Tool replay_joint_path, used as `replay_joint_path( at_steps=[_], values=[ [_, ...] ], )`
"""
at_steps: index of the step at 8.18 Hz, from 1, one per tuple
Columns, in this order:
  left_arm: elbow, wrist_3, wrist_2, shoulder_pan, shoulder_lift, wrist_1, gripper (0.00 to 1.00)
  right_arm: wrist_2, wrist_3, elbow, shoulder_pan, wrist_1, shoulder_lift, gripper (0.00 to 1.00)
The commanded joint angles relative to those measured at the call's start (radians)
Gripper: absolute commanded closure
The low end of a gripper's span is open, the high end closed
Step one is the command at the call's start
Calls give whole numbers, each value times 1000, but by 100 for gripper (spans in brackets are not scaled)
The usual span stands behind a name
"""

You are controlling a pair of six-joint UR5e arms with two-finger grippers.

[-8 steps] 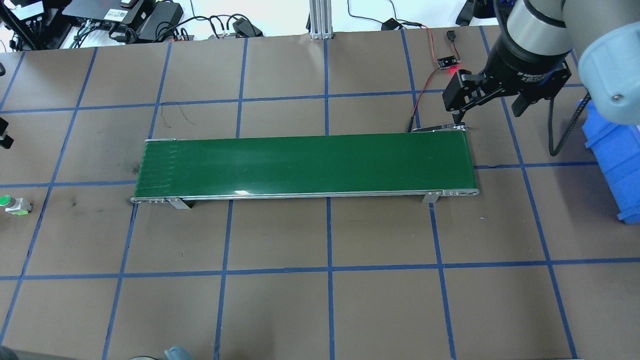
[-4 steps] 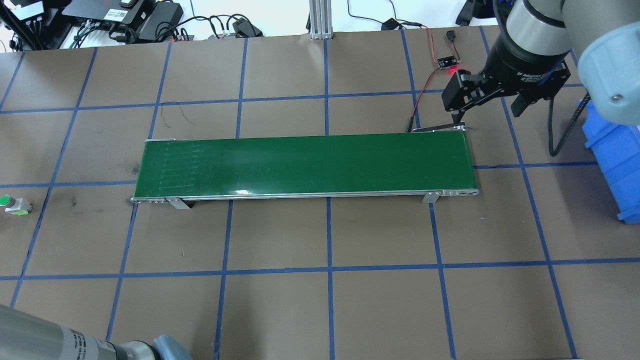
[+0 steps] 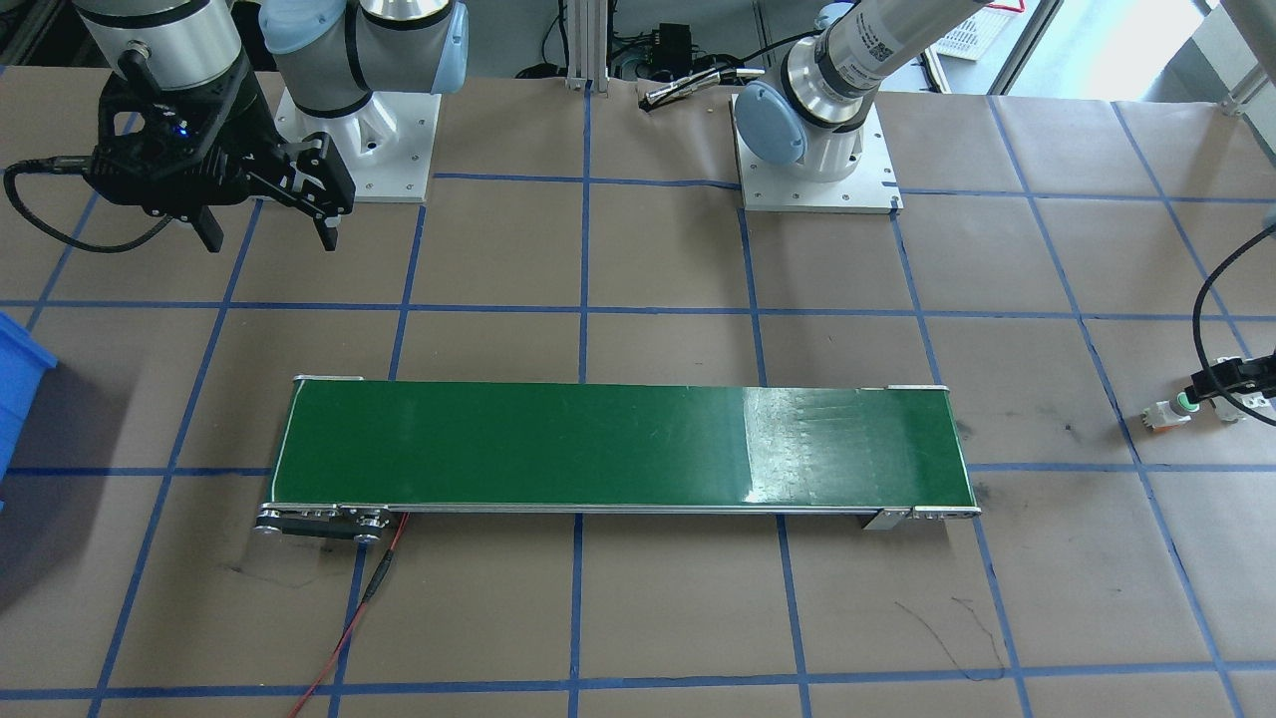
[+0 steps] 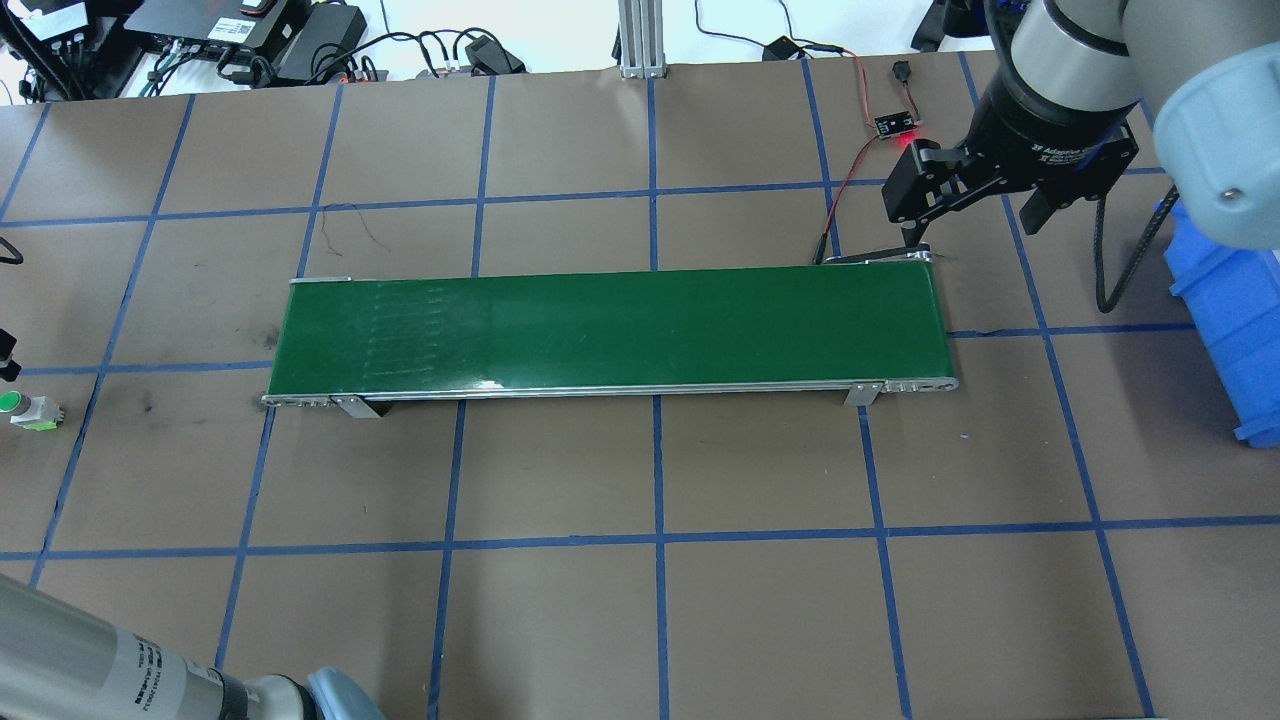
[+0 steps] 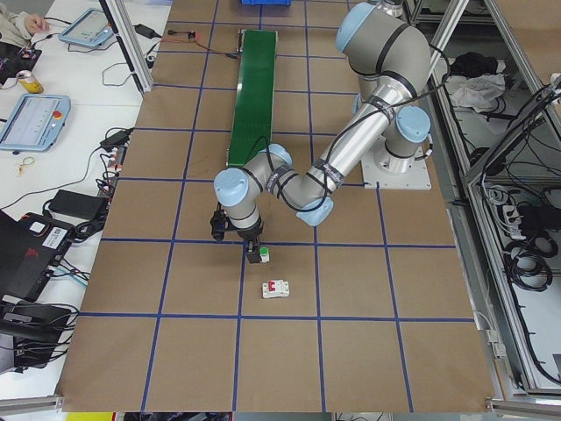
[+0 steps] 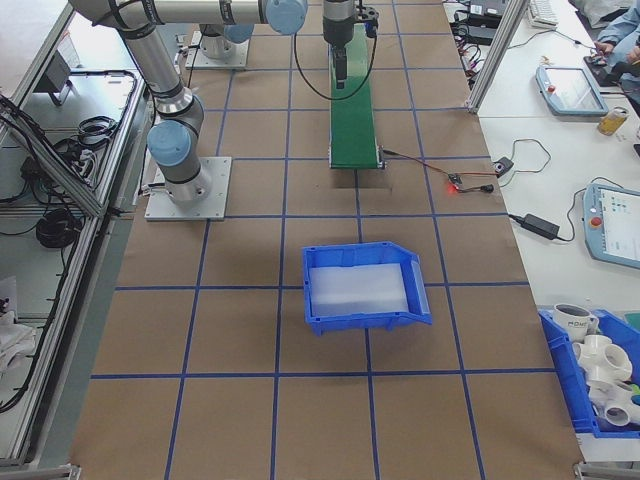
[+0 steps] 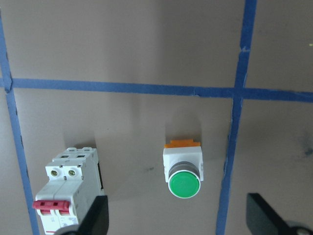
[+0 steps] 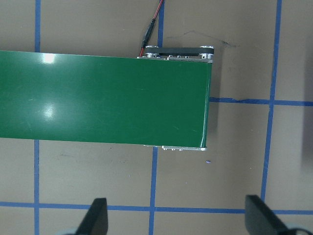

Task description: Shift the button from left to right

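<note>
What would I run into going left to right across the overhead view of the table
The button at the far left edge, then the green conveyor belt, then the right gripper just past the belt's far right corner, then the blue bin at the right edge.

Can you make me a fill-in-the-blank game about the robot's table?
1. The button has a round cap coloured ____.
2. In the left wrist view, the thing lying beside the button is a white circuit breaker with a ____ tab.
3. The long conveyor belt in the middle of the table has ____ on it.
4. The left claw is ____, with the button lying on the table below it.

Missing words: green; red; nothing; open
</note>
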Motion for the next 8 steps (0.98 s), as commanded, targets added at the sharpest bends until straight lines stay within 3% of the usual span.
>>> replay_joint_path(
  at_steps=[1, 3, 6, 8],
  values=[
    [-20, -50, -2, 0, -27, -7, 0, 2, -1, -1, 1, -2, 1, 0],
    [-74, -51, -1, 0, -30, 14, 0, 0, -3, -1, 1, 0, 1, 0],
    [-79, -32, 4, 0, -37, 29, 1, 0, -3, -1, -1, 0, -1, 0],
    [-79, 42, 16, 0, -61, 108, 0, 6, 2, 1, 1, -3, 2, 0]
  ],
)
